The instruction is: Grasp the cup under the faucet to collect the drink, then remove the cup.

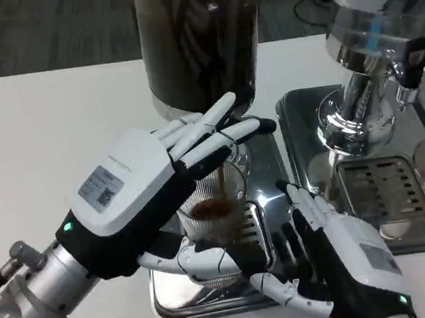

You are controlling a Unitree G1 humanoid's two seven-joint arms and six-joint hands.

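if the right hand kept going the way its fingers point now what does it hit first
Probably the cup: the right hand points up-left toward it on the drip tray. Depth is unclear, so it might pass beside it.

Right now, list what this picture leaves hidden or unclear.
- Cup: its left wall and base are hidden by the left hand, head view.
- Faucet lever: covered by the left hand's fingers.
- Dispenser: top cut off by the frame edge.
- Right hand: wrist cut off at the bottom edge.
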